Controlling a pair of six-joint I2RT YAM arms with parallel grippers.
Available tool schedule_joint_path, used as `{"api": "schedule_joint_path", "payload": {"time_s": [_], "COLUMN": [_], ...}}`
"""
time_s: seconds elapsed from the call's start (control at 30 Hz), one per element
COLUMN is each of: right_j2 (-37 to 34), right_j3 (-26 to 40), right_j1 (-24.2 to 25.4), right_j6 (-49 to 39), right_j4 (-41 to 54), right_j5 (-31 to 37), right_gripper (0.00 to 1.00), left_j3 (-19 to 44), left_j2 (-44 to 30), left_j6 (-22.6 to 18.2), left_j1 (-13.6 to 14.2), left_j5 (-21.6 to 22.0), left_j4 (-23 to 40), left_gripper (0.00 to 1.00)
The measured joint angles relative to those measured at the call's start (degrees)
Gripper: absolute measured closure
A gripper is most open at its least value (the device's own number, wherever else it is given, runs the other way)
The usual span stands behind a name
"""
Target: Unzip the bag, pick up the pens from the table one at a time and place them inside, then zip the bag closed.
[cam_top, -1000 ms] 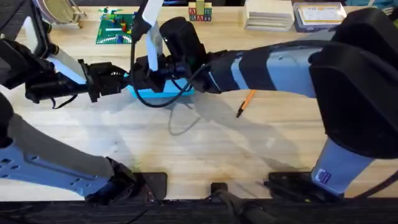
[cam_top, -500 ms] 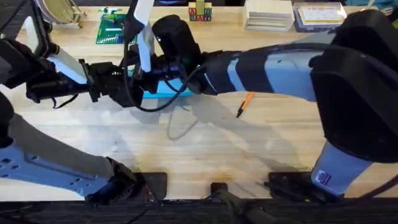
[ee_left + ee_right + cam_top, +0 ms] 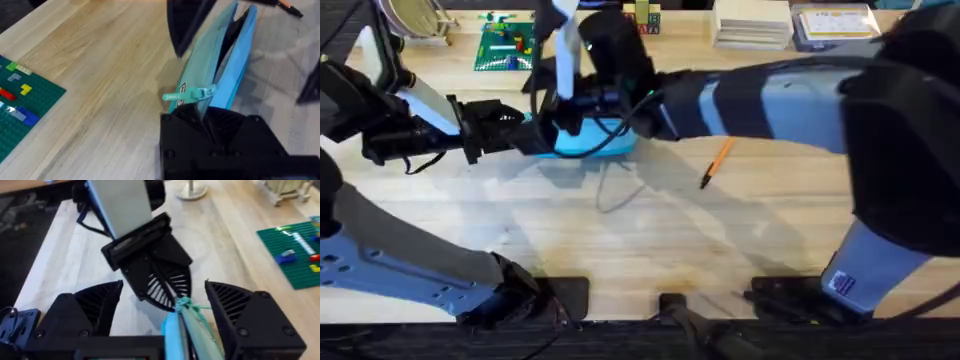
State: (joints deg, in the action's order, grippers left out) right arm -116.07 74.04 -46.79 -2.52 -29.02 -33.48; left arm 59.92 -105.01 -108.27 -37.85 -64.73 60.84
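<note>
The light-blue bag (image 3: 592,143) lies on the table (image 3: 620,245) at centre-left. My left gripper (image 3: 525,135) is shut on its left end. In the left wrist view the bag (image 3: 240,60) gapes open along its zipper, with the teal zipper pull (image 3: 197,93) just ahead of my left gripper (image 3: 210,117). My right gripper (image 3: 164,292) hangs open over that same end, its fingers (image 3: 95,310) spread either side of the zipper pull (image 3: 186,305) without touching it. One of the pens (image 3: 717,163), orange with a black tip, lies on the wood right of the bag.
A green brick baseplate (image 3: 505,45) sits at the back left, and stacked books (image 3: 750,25) and a box at the back right. The shadow of a thin cable loop (image 3: 615,195) lies in front of the bag. My right arm spans the table's right half.
My right gripper slid left along the bag toward my left gripper, then drew back to the right and rose a little. The left arm and the pen stayed put.
</note>
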Motion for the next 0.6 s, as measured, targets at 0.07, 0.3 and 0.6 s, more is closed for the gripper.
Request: {"api": "schedule_joint_path", "payload": {"time_s": [0.07,0.3,0.6], "right_j2": [1.4,8.3,20.1], "right_j3": [0.0,0.1,0.1], "right_j1": [1.0,5.9,15.7], "right_j6": [0.0,0.6,-8.0], "right_j4": [1.4,15.7,42.2], "right_j5": [0.0,0.0,0.0], "right_gripper": [0.005,0.004,0.005], "left_j3": [0.0,0.0,0.0], "left_j2": [0.0,0.0,0.0], "left_j6": [0.0,0.0,0.0], "left_j1": [0.0,0.0,0.0], "left_j5": [0.0,0.0,-0.2], "left_j4": [0.0,0.0,0.3], "left_gripper": [0.959,0.959,0.959]}}
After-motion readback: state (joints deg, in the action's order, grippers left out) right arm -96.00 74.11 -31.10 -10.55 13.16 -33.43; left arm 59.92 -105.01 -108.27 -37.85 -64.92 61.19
